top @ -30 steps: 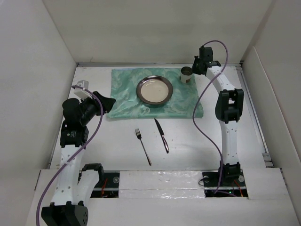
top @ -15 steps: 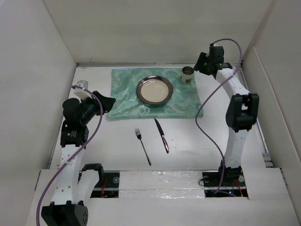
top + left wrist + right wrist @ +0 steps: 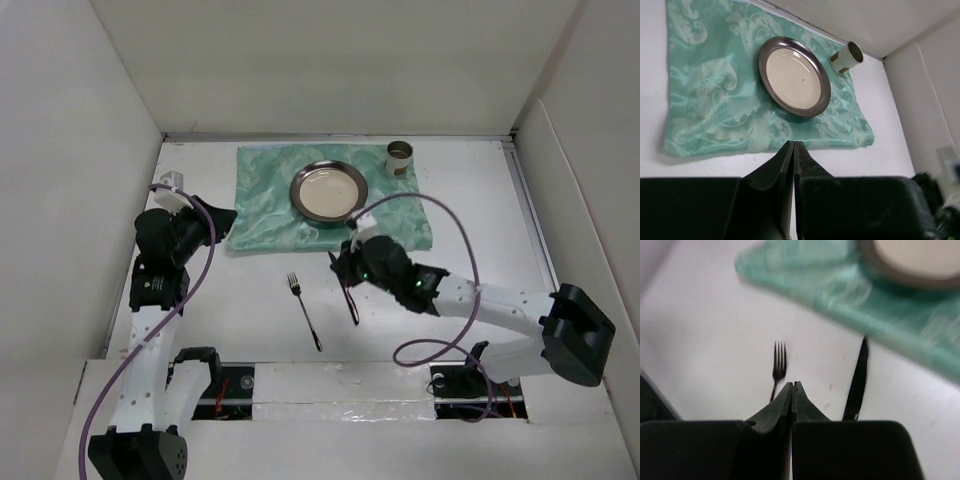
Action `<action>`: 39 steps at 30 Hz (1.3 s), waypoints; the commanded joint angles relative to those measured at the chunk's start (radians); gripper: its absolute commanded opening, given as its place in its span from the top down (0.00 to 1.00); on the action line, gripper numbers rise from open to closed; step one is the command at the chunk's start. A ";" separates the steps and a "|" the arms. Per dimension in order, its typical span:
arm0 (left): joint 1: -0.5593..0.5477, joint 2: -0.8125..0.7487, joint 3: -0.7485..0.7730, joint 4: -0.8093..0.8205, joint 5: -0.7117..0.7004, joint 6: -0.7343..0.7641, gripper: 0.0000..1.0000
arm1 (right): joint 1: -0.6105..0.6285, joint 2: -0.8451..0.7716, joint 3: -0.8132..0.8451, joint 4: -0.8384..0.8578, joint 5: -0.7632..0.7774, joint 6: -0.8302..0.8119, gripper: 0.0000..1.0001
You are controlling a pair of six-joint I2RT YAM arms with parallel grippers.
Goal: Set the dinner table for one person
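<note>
The left gripper (image 3: pixel 224 220) is hanging with its black fingers pressed together, gripping nothing, at the left edge of a shiny green patterned cloth mat (image 3: pixel 265 200). The large flat white dinner table (image 3: pixel 480 200) is lying under everything. A slim metal fork (image 3: pixel 304 310) is resting on its bare surface, on the near side of the mat. A round dark-rimmed metal plate (image 3: pixel 329 190) is sitting on the mat. The right gripper (image 3: pixel 342 266), its fingers together and empty, is hanging close by the blade end of a dark table knife (image 3: pixel 352 305). A small cylindrical cup (image 3: pixel 399 158) is standing at the mat's far right corner.

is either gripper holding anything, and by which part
Nothing is held. The left gripper and the right gripper are both shut empty; knife and fork lie on the table.
</note>
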 commanded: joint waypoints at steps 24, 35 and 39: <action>0.002 -0.009 -0.007 0.043 0.051 0.010 0.74 | 0.402 0.591 0.316 -0.226 0.430 0.066 0.64; 0.002 -0.009 -0.001 0.057 0.060 0.001 0.74 | 0.352 0.495 0.425 -0.239 0.412 0.014 1.00; 0.002 -0.011 0.003 0.060 0.051 0.001 0.74 | 0.244 0.516 0.595 -0.256 0.358 -0.019 1.00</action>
